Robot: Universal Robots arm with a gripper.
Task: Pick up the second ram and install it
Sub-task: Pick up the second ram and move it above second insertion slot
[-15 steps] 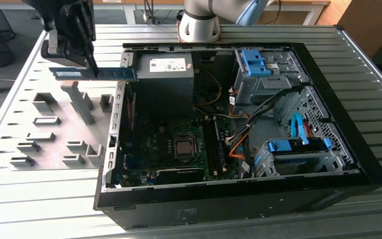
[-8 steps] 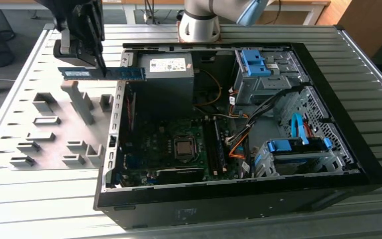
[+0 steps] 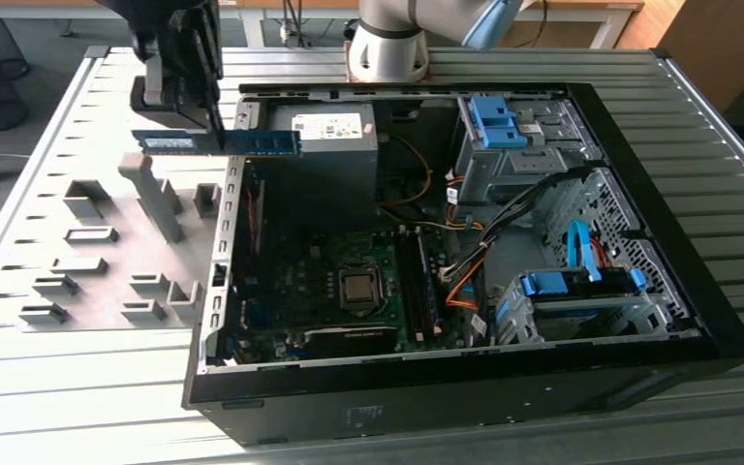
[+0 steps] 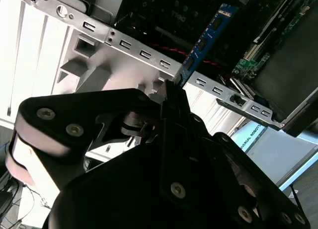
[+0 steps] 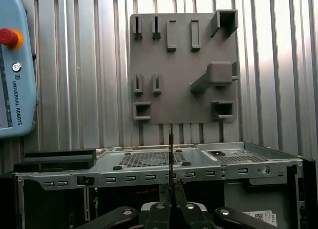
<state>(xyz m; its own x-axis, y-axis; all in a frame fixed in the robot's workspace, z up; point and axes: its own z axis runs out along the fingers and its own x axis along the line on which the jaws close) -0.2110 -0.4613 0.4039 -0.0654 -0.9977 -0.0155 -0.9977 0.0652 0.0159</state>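
While you look in from the front, the nearest thing is the big black computer case (image 3: 476, 392), lying open on the ribbed metal table (image 3: 75, 407). Inside it you see the dark green main board (image 3: 282, 281) with its long black memory slots (image 3: 418, 281). You cannot tell from here if a stick already sits in them.

Farther back, over the case wall on the exterior view's left, your black gripper (image 3: 206, 131) hangs in the air. It is squeezed tight on the second ram (image 3: 266, 142), a long, thin, flat blue board with small black chips. The stick lies level, high up and well apart from the slots. Below it, beside the case, lies the grey plastic plate with holder blocks (image 3: 113, 254).

In the second wrist view the stick (image 4: 203, 40) pokes out past the fingers (image 4: 174, 102) toward the case.

So it looks like the picking up is done. The putting in is not done yet.
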